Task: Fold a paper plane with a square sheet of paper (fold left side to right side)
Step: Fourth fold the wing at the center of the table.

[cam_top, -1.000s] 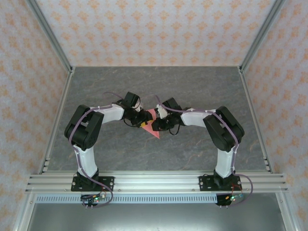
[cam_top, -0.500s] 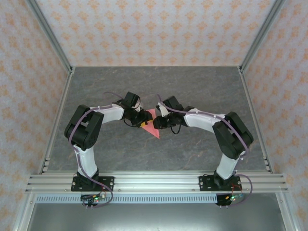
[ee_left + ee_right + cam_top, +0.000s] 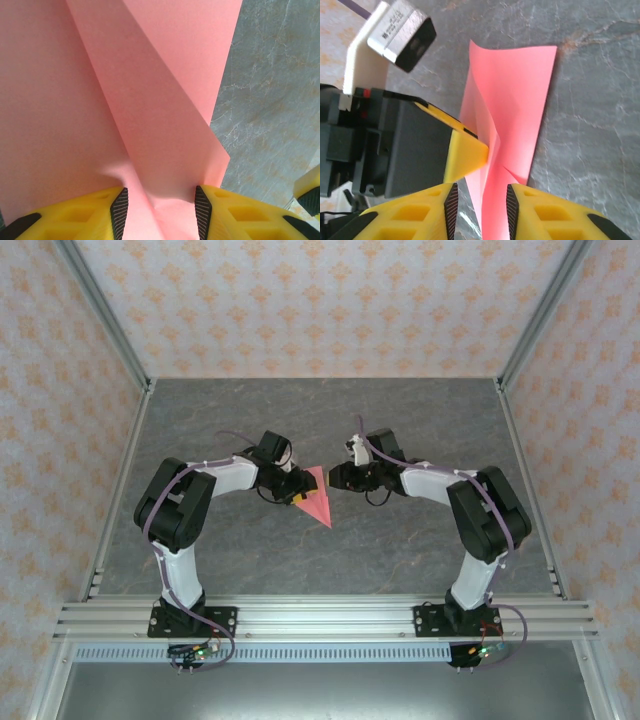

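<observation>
The salmon-pink sheet of paper (image 3: 319,500) lies mid-table, folded into a pointed wedge with overlapping flaps (image 3: 150,100). My left gripper (image 3: 297,488) rests on its left edge. Its jaws stand apart (image 3: 161,200) with the fingertips down on the paper, and a buckled flap spans the gap between the pads. My right gripper (image 3: 336,478) hangs just right of the sheet, clear of it. It is open (image 3: 480,200), and the paper (image 3: 520,100) lies below and ahead of it. In the right wrist view a yellow left fingertip (image 3: 470,150) touches the paper's edge.
The grey marble-patterned table (image 3: 420,420) is bounded by patterned walls and aluminium posts (image 3: 530,320) at the back corners. An aluminium rail (image 3: 320,618) carrying both arm bases runs along the near edge.
My right gripper has let its jaws widen and drawn back to the right, off the paper. The left gripper and the sheet have stayed where they were.
</observation>
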Action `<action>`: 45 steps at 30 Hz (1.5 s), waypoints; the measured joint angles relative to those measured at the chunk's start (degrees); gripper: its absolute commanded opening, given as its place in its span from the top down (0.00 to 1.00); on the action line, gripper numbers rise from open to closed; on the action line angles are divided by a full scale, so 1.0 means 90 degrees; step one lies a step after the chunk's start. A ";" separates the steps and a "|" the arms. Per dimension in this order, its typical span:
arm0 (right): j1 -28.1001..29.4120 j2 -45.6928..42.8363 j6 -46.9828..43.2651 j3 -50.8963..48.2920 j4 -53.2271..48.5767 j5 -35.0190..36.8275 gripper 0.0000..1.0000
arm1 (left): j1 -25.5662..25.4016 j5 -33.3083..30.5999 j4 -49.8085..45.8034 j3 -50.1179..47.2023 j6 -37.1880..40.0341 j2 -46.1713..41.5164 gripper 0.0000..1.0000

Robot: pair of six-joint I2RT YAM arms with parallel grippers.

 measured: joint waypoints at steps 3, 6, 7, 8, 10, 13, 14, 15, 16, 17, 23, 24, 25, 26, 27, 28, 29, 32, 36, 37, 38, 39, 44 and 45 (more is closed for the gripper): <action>0.0007 0.0342 0.0287 0.0002 0.0321 -0.0243 0.70 | 0.0000 0.0000 0.0000 0.0000 0.0000 -0.0002 0.56; 0.0015 0.0561 0.0491 0.0002 0.0459 -0.0321 0.72 | 0.0000 0.0000 -0.0002 0.0000 0.0002 0.0000 0.57; 0.0015 0.0607 0.0549 0.0015 0.0481 -0.0338 0.73 | 0.0000 0.0000 -0.0002 0.0000 0.0002 -0.0002 0.57; 0.0015 0.0641 0.0597 0.0032 0.0486 -0.0340 0.73 | 0.0000 -0.0002 -0.0002 0.0000 0.0002 0.0000 0.58; 0.0015 0.0704 0.0690 0.0080 0.0539 -0.0357 0.74 | 0.0000 -0.0002 -0.0022 0.0000 0.0002 0.0000 0.60; 0.0015 0.0738 0.0770 0.0155 0.0580 -0.0372 0.74 | 0.0000 -0.0017 -0.0027 0.0000 0.0002 0.0005 0.61; 0.0015 0.0738 0.0797 0.0170 0.0595 -0.0384 0.74 | 0.0000 -0.0029 -0.0029 0.0000 0.0002 0.0005 0.61; 0.0015 0.0738 0.0818 0.0182 0.0627 -0.0396 0.74 | 0.0000 -0.0032 -0.0029 0.0000 0.0002 0.0005 0.61; 0.0015 0.0741 0.0845 0.0197 0.0653 -0.0423 0.74 | 0.0000 -0.0041 -0.0029 0.0000 0.0002 0.0005 0.61; 0.0015 0.0748 0.0862 0.0206 0.0675 -0.0437 0.74 | 0.0000 -0.0046 -0.0029 0.0000 0.0002 0.0005 0.61; 0.0022 0.0906 0.0930 0.0323 0.0738 -0.0508 0.75 | 0.0000 -0.0051 -0.0029 0.0000 0.0002 0.0005 0.61; 0.0032 0.0942 0.0933 0.0338 0.0738 -0.0512 0.75 | 0.0000 -0.0051 -0.0029 0.0000 0.0002 0.0005 0.61; 0.0039 0.0981 0.0937 0.0350 0.0736 -0.0522 0.76 | 0.0000 -0.0051 -0.0029 0.0000 0.0002 0.0005 0.61; 0.0046 0.1030 0.0950 0.0372 0.0736 -0.0527 0.76 | 0.0000 -0.0051 -0.0029 0.0000 0.0002 0.0005 0.61; 0.0063 0.1066 0.0954 0.0386 0.0736 -0.0529 0.76 | 0.0000 -0.0051 -0.0029 0.0000 0.0002 0.0005 0.61; 0.0073 0.1093 0.0954 0.0391 0.0736 -0.0532 0.76 | 0.0000 -0.0051 -0.0029 0.0000 0.0002 0.0005 0.61; 0.0087 0.1115 0.0954 0.0393 0.0736 -0.0532 0.76 | 0.0000 -0.0051 -0.0029 0.0000 0.0002 0.0005 0.61; 0.0114 0.1154 0.0957 0.0396 0.0733 -0.0534 0.77 | 0.0000 -0.0051 -0.0029 0.0000 0.0002 0.0005 0.61; 0.0129 0.1161 0.0957 0.0423 0.0721 -0.0561 0.77 | 0.0000 -0.0051 -0.0029 0.0000 0.0002 0.0005 0.61; 0.0131 0.1168 0.0959 0.0449 0.0714 -0.0578 0.77 | 0.0000 -0.0051 -0.0029 0.0000 0.0002 0.0005 0.61; 0.0134 0.1183 0.0962 0.0474 0.0712 -0.0578 0.77 | 0.0000 -0.0051 -0.0029 0.0000 0.0002 0.0005 0.61; 0.0141 0.1195 0.0974 0.0493 0.0712 -0.0583 0.77 | 0.0000 -0.0051 -0.0029 0.0000 0.0002 0.0005 0.61; 0.0155 0.1229 0.0979 0.0495 0.0714 -0.0605 0.77 | 0.0000 -0.0051 -0.0029 0.0000 0.0002 0.0005 0.61; 0.0155 0.1231 0.0981 0.0495 0.0712 -0.0607 0.77 | 0.0000 -0.0051 -0.0032 0.0000 0.0002 0.0005 0.61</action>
